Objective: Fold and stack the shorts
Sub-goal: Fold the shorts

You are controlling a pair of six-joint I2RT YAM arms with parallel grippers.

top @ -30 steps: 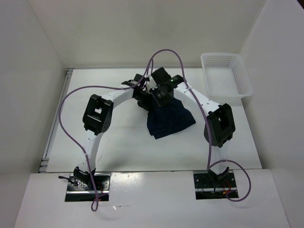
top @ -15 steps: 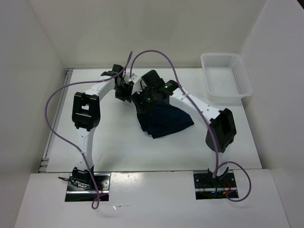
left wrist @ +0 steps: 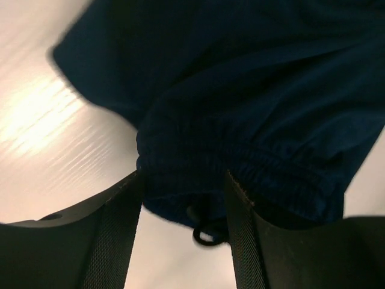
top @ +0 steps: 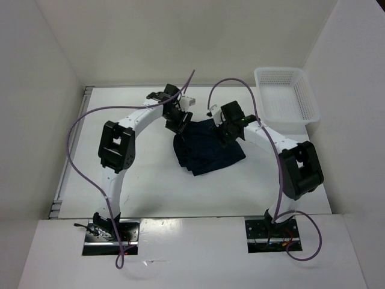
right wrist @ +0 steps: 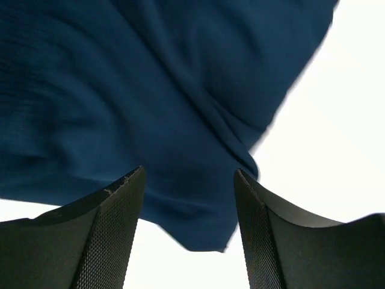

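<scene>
The top view is bright and evenly lit. At the left wrist, warm glare streaks the table (left wrist: 36, 126) left of the shorts (left wrist: 252, 108), whose edges blur.

The dark navy soft fabric shorts (top: 207, 153) lie on the white flat table (top: 144, 180). The black two-finger left gripper (top: 180, 123) is at their far-left edge and the black two-finger right gripper (top: 227, 133) at their far-right edge. The white plastic mesh basket (top: 289, 117) stands behind and right of them, well apart.
</scene>
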